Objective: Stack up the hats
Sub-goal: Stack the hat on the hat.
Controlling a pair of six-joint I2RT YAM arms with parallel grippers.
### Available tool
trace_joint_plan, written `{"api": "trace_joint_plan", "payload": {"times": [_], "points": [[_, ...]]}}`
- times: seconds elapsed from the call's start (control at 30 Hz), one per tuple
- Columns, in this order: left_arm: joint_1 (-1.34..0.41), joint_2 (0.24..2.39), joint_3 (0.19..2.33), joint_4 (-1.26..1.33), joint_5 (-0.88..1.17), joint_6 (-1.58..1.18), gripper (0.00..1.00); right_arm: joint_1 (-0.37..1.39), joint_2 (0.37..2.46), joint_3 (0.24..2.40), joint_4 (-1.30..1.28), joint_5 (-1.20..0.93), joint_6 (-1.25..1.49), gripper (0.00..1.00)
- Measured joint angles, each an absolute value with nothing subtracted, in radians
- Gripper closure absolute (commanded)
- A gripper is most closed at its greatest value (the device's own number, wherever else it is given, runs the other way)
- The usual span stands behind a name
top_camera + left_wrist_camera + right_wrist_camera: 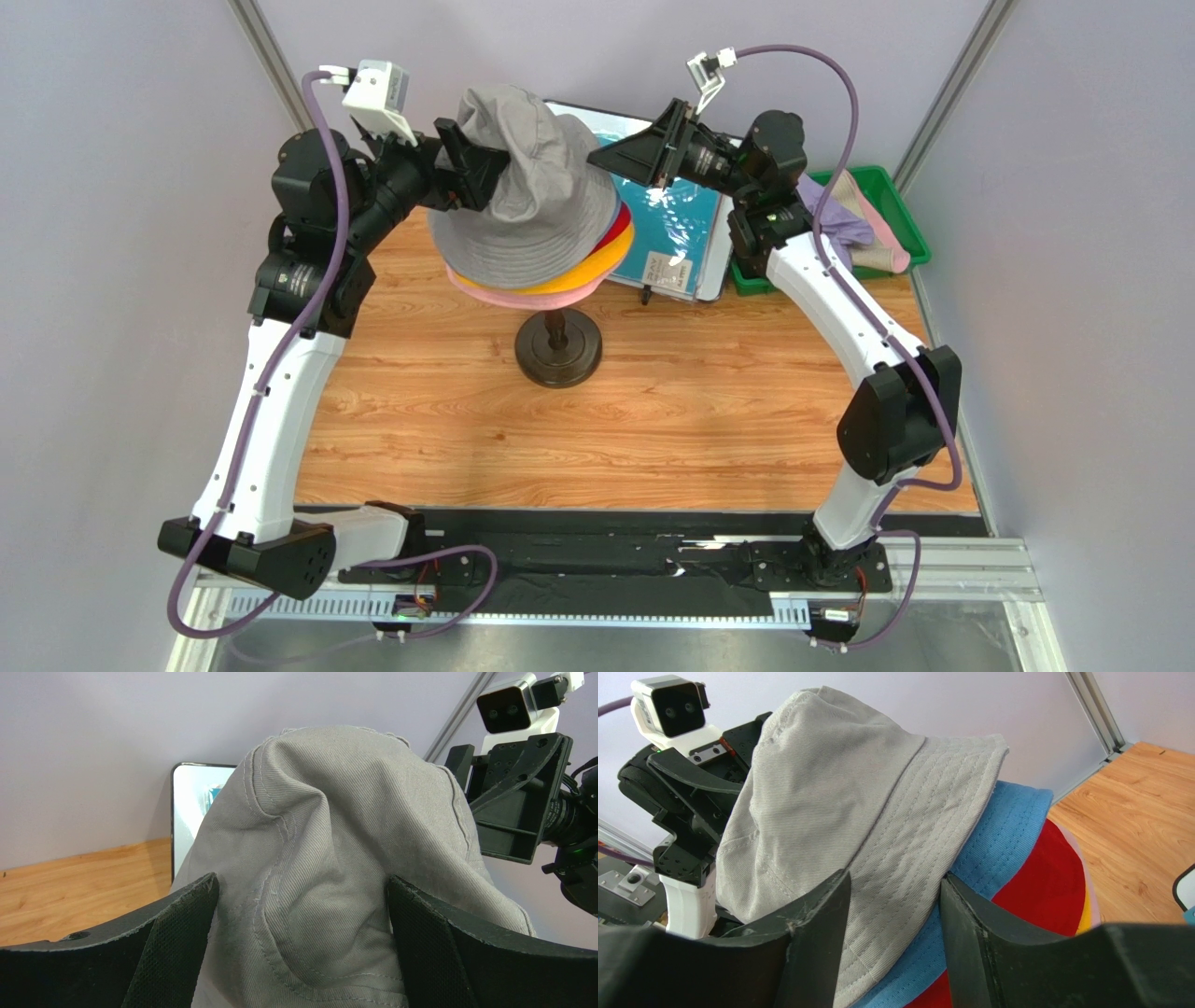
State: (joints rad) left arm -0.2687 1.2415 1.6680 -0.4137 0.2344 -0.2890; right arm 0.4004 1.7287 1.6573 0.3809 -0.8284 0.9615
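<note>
Settling the grey hat (pixel 526 168) onto the pile is the step in hand, by my read. It sits on top of the stack, up on the stand (pixel 558 350) at the back of the worktop (pixel 701 406). The blue hat (pixel 1011 833) is directly under it, then the red hat (pixel 1046 882), with the orange-yellow hat (pixel 601 266) and the pink hat (pixel 484 294) peeking out below. The crown is crumpled and leans over, and the brim hangs lopsided, so it's on but not seated.

Left fingers (pixel 175 938) are spread wide, one on each side of the crown, cloth right up against them; whether they press it, I can't say. Right fingers (pixel 815 938) stand partly apart, straddling the brim on the opposite side, and the cloth lies flat between them with no visible pinch.

Next move, I'd judge: draw the brim down evenly from both sides so the crown slips over the blue one. Gently, since floppy cloth drags its neighbours. Then let go and back away.

Over in the green bin (pixel 915 238) at the right there's more soft cloth, lavender and beige, likely the hats to come.
</note>
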Motion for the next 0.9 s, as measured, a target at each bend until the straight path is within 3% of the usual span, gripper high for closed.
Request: {"api": "trace_joint_plan", "payload": {"times": [0.07, 0.1, 0.13, 0.9], "points": [[-0.269, 1.242, 1.668, -0.414, 0.235, -0.289, 0.06, 0.404, 1.729, 1.673, 0.346, -0.828, 0.945, 0.73], [-0.269, 1.242, 1.668, -0.414, 0.236, -0.289, 0.07, 0.406, 1.729, 1.676, 0.332, -0.829, 0.940, 0.93], [-0.269, 1.242, 1.668, -0.414, 0.236, -0.289, 0.07, 0.407, 1.730, 1.677, 0.325, -0.828, 0.937, 1.00], [-0.269, 1.194, 1.643, -0.407, 0.235, -0.282, 0.05, 0.424, 1.675, 1.687, -0.005, -0.614, 0.712, 1.00]]}}
